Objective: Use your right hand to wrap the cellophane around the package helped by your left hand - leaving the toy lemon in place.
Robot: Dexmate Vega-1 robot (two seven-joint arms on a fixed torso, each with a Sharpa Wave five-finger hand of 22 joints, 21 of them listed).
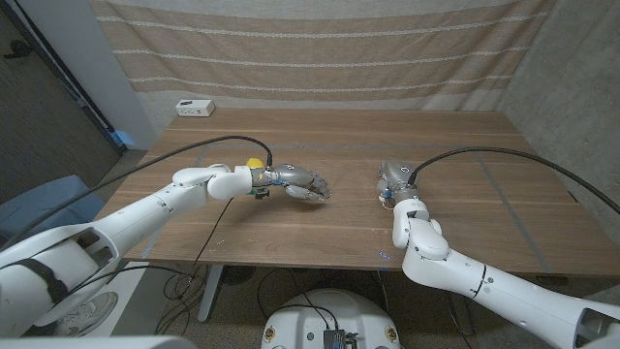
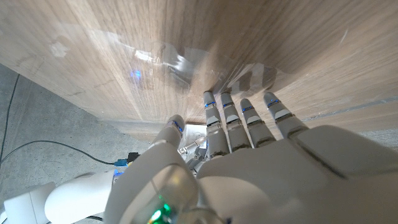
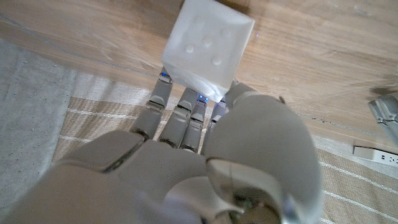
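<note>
Right hand [image 3: 186, 155] holds package [image 3: 208, 46]; left hand [image 1: 300, 184], fingers apart, empty, over cellophane [image 2: 180, 62] near lemon [image 1: 253, 164]. Set pkg mid-sheet, don't nudge lemon.

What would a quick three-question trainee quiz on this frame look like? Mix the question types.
1. True or false: the toy lemon lies next to the right hand.
2. What sits at the right hand's fingertips in the right wrist view? A) a white package with dimples B) a red cup C) a roll of tape
3. Fill in: the clear sheet on the table ahead of the left hand is the ____.
Key: 1 false, the lemon is by the left wrist. 2 A. 3 cellophane.
</note>
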